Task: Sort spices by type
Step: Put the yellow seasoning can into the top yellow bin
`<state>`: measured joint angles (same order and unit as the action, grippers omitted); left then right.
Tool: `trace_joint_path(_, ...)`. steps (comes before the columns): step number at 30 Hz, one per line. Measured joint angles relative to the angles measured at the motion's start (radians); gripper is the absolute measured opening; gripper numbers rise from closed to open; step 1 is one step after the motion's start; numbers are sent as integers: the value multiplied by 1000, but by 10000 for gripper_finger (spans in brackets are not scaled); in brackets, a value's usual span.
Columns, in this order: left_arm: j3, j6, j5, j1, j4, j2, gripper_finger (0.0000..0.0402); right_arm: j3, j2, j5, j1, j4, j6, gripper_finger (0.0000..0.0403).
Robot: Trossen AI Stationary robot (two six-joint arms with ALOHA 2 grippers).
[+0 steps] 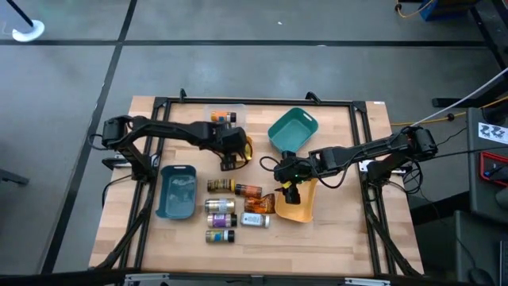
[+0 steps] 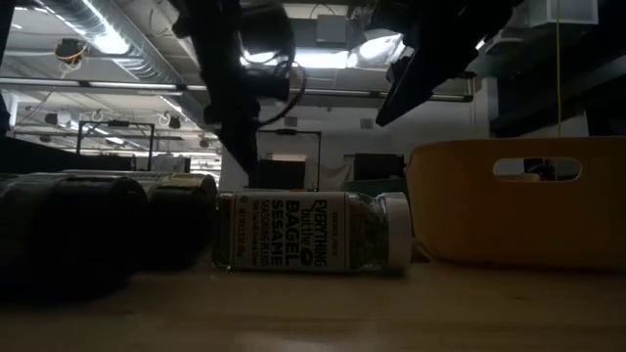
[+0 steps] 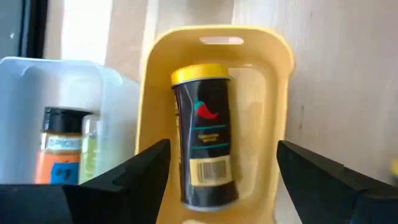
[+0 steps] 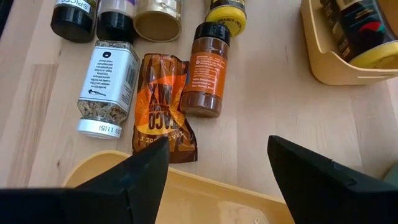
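Observation:
My left gripper (image 3: 222, 150) (image 1: 231, 156) is open and hovers over a small yellow tray (image 3: 281, 93) (image 1: 249, 146). A black jar with a yellow cap and a red chilli label (image 3: 204, 146) lies on its side in that tray, between my fingers but untouched. My right gripper (image 4: 217, 143) (image 1: 287, 189) is open above the rim of a second yellow tray (image 4: 205, 199) (image 1: 302, 206). Just beyond it lie the orange-brown packet (image 4: 160, 112), a brown jar with an orange label (image 4: 205, 71) and a white-labelled jar (image 4: 109, 81) (image 2: 313, 232). Several more jars (image 1: 221, 211) lie flat beside them.
A clear tray (image 1: 225, 117) (image 3: 68, 81) at the far edge holds an orange-labelled jar (image 3: 59, 146). A teal tray (image 1: 292, 129) sits far right of centre and a blue tray (image 1: 176, 191) near left. Bare wood shows along the table's near edge.

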<state>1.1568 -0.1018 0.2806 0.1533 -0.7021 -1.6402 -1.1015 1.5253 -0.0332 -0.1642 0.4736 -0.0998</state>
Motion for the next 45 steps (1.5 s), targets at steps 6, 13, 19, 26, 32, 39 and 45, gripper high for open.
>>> trace_joint_path(6,95,121,-115,-53,-157,2,277,0,0,0,0,14,1,270)
trace_joint_path(13,95,193,-233,-160,-217,-3,276,0,0,0,0,29,3,270)
trace_joint_path(19,72,253,-233,-235,-200,-11,276,0,0,0,0,30,4,270)
trace_joint_path(26,-32,320,-220,-267,-131,-11,276,0,0,0,0,30,5,270)
trace_joint_path(32,-100,335,-218,-267,-89,-13,276,0,0,0,0,29,5,270)
trace_joint_path(39,-190,334,-218,-265,36,-14,276,0,0,0,0,29,5,270)
trace_joint_path(45,-218,334,-218,-251,59,-14,275,0,0,0,0,29,5,270)
